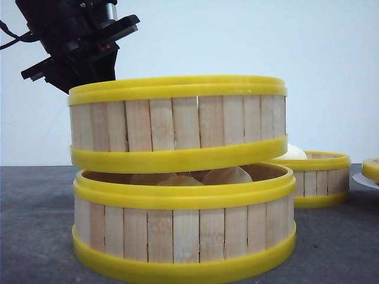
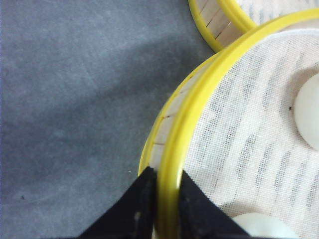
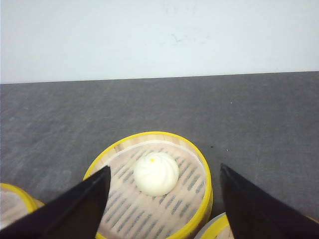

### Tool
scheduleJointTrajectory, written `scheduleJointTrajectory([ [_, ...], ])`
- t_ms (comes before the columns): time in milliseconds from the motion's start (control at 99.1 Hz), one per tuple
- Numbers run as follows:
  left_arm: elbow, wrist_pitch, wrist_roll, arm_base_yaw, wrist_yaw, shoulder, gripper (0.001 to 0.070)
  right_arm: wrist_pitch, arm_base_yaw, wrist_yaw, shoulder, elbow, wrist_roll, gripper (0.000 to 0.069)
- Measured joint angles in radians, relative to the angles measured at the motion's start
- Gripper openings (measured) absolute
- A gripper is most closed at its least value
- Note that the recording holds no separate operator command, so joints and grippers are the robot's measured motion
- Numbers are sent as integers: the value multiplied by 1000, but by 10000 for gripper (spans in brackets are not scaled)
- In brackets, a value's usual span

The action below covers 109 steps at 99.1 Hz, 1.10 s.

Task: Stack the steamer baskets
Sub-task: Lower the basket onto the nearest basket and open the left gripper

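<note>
1. Front view: upper steamer basket [image 1: 177,121] sits slightly tilted above the lower steamer basket [image 1: 183,228], its left side touching or nearly touching the lower rim, a gap open on the right; buns [image 1: 228,175] show through that gap inside the lower basket.
2. Left gripper [image 2: 167,196] is clamped on the upper basket's yellow rim, one black finger [image 2: 141,199] outside the wall, the other inside on the white mesh cloth [image 2: 249,139]; in the front view the arm hangs at the basket's far left edge.
3. Left wrist view: parts of two white buns lie on the cloth inside the held basket.
4. Right gripper [image 3: 162,199] is spread wide, holding nothing, hovering over a third steamer basket [image 3: 152,186] with one white bun [image 3: 156,173], orange dot on top.
5. Front view: the third basket stands behind and right of the stack on the dark grey table [image 1: 35,225]; another yellow-rimmed piece on a plate [image 1: 367,180] shows at the far right edge, cut off.
</note>
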<state>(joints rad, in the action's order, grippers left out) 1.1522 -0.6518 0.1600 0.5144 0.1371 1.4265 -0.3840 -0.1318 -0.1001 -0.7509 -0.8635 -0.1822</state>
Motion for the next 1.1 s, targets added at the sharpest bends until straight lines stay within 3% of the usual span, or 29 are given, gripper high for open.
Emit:
scheduleJointTrajectory([
  [1100, 0, -22, 9, 28, -1, 42, 30, 0, 0, 0, 0, 0, 0, 431],
])
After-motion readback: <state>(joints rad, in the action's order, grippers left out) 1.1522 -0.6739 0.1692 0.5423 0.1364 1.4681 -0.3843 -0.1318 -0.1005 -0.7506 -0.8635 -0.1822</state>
